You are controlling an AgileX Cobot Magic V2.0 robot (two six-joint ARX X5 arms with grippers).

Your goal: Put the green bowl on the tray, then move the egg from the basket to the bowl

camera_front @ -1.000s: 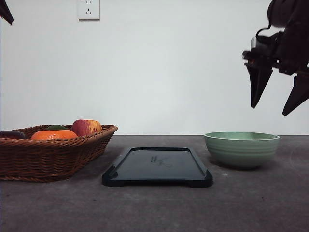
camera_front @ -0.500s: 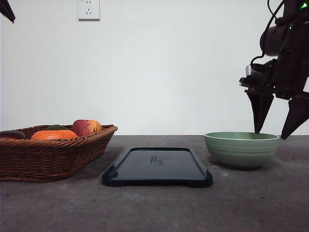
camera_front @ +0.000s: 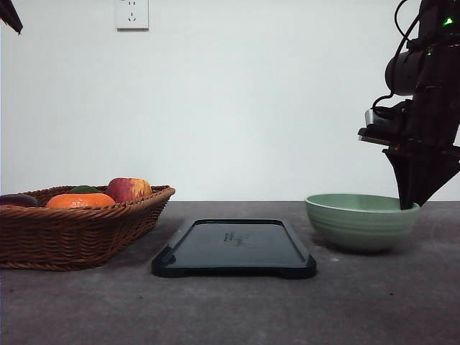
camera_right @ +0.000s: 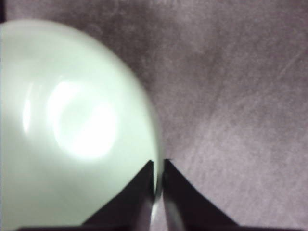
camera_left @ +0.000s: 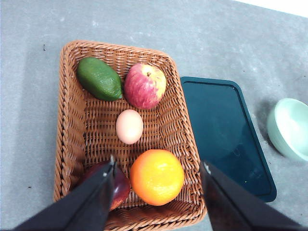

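The green bowl (camera_front: 361,221) sits on the table right of the dark tray (camera_front: 234,246), off it. My right gripper (camera_front: 409,204) has come down on the bowl's right rim and is shut on it; in the right wrist view both fingers pinch the rim of the green bowl (camera_right: 72,120) at the gripper (camera_right: 158,166). The wicker basket (camera_front: 79,223) stands at the left. From the left wrist view the egg (camera_left: 129,126) lies in the middle of the basket (camera_left: 72,120), and my left gripper (camera_left: 158,171) hangs open high above it.
The basket also holds an apple (camera_left: 145,85), an avocado (camera_left: 99,78), an orange (camera_left: 157,176) and a dark red fruit (camera_left: 118,185). A wall socket (camera_front: 131,14) is on the white wall behind. Bare grey table lies in front of the tray.
My right gripper came down from above the bowl to its right rim and closed its fingers on it. The bowl shifted slightly. The left arm stayed still.
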